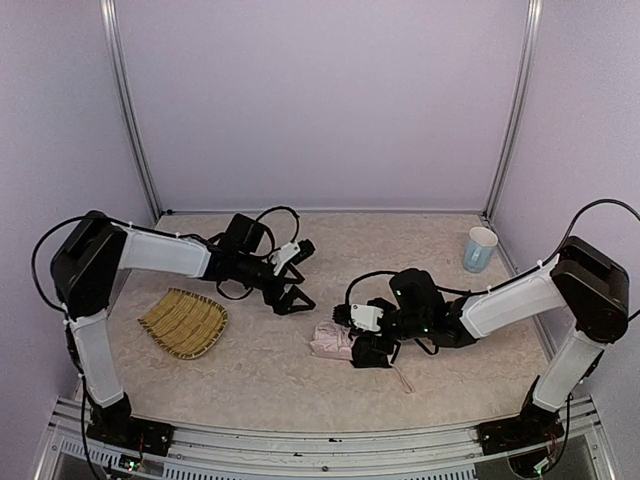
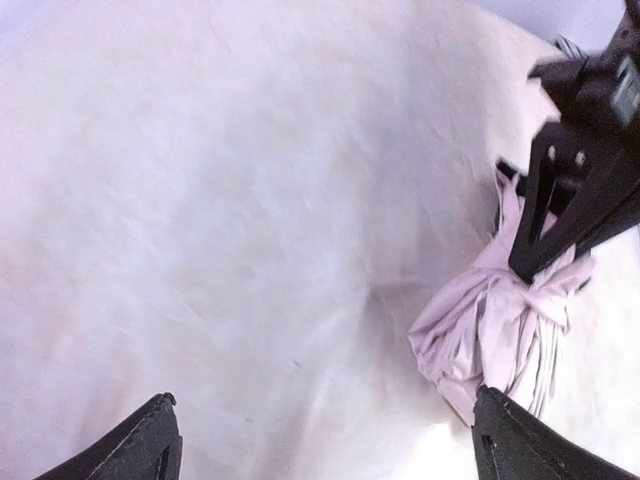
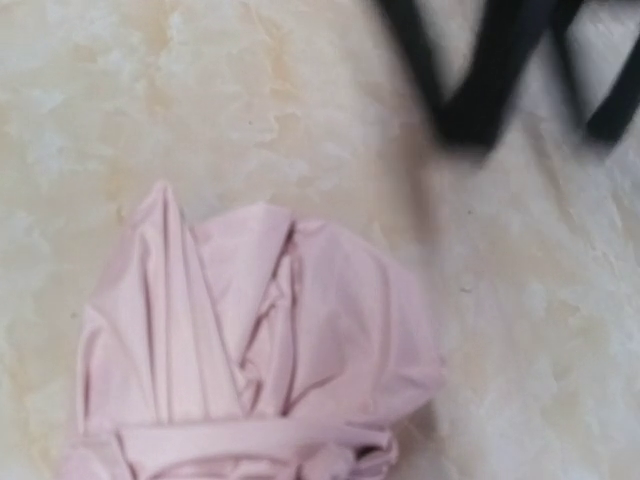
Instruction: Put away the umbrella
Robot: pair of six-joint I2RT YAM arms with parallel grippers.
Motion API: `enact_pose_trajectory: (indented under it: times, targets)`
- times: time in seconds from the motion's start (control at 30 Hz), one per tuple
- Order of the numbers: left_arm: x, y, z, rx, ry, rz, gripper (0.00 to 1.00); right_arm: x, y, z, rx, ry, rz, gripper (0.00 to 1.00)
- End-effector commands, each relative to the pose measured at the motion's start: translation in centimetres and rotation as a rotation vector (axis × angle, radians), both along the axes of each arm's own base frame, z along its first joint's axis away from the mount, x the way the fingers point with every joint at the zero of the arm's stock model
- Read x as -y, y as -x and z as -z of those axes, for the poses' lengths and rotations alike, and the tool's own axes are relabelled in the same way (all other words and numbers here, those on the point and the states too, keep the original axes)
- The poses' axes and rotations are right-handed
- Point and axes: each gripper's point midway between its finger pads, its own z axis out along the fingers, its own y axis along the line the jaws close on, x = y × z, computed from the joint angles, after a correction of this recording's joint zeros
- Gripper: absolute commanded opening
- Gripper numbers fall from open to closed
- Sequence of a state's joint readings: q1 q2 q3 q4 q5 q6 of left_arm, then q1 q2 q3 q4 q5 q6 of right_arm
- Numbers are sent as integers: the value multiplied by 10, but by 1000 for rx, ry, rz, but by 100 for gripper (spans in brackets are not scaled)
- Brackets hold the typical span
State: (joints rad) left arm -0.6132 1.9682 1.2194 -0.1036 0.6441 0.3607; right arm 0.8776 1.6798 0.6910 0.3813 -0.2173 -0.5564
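The umbrella (image 1: pixel 330 343) lies folded on the table, a pale pink bundle wrapped by its strap. It shows at the right of the left wrist view (image 2: pixel 495 325) and fills the lower left of the right wrist view (image 3: pixel 250 350). My right gripper (image 1: pixel 368 348) sits at the bundle's right end. In the left wrist view its fingers (image 2: pixel 560 215) converge onto the fabric, shut on it. Its own fingers do not show in the right wrist view. My left gripper (image 1: pixel 291 299) hovers open and empty just left of the umbrella, jaws wide apart (image 2: pixel 335 445).
A woven straw tray (image 1: pixel 184 322) lies at the left of the table. A pale blue cup (image 1: pixel 480 249) stands at the back right. A thin pink cord (image 1: pixel 401 378) trails from the umbrella toward the front. Walls close in the sides and back.
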Motion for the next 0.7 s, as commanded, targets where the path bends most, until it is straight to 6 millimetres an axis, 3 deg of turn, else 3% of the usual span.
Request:
enact_pose_trajectory:
  times: [0.0, 0.1, 0.17, 0.2, 0.27, 0.3, 0.37, 0.47, 0.67]
  targets:
    - [-7, -32, -144, 488, 367, -198, 99, 13, 6, 27, -84, 83, 10, 0]
    - [-30, -14, -201, 495, 659, -299, 99, 10, 5, 25, -81, 74, 5, 0]
    - [-37, 5, -214, 429, 796, -232, 98, 10, 3, 23, -78, 68, 9, 0]
    - [-29, 28, -212, 425, 821, -71, 94, 9, 3, 22, -79, 62, 8, 0]
    - [-12, 61, -185, 436, 754, 111, 78, 9, 4, 21, -80, 55, 8, 0]
    - [-5, 71, -163, 489, 676, 140, 77, 9, 4, 22, -81, 55, 8, 0]
    - [4, 84, -110, 604, 473, 154, 77, 9, 3, 21, -78, 52, 11, 0]
    - [8, 99, -58, 621, 316, 254, 83, 10, 3, 19, -78, 42, 8, 0]
    - [31, 109, -12, 671, 148, 390, 98, 8, -1, 11, -75, 10, 4, 0]
